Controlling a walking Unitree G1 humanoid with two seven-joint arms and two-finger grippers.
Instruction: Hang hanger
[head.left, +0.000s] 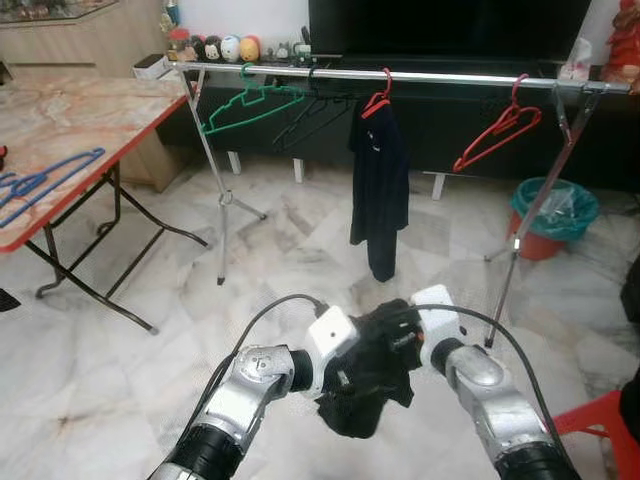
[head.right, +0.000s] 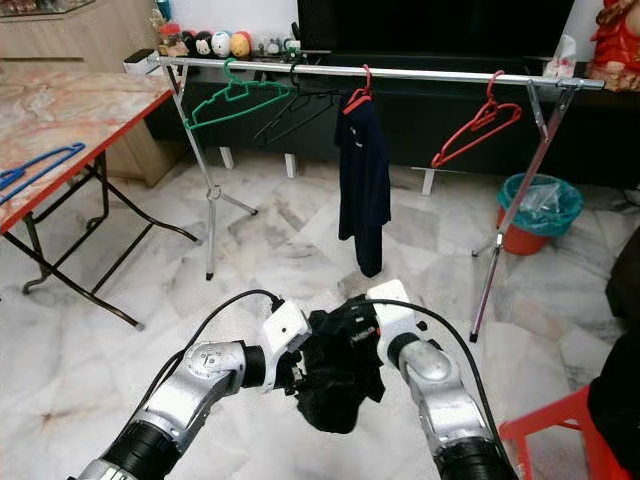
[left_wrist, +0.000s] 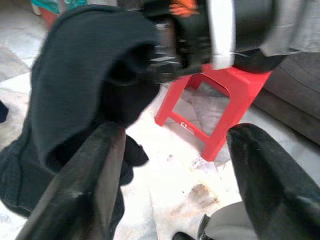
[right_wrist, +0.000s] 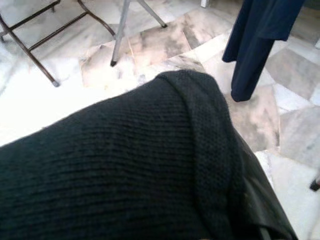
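both grippers (head.left: 375, 365) meet at black garment (left_wrist: 75, 90); left fingers (left_wrist: 85, 185) spread.

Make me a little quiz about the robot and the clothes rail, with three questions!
1. True or false: the green hanger hangs on the rail.
2. What colour is the hanger carrying the dark shirt? A red, B blue, C white.
3. Fill in: the right gripper holds a bunched black ____, in front of the rail.

Key
1. True.
2. A, red.
3. Garment, in the right gripper.
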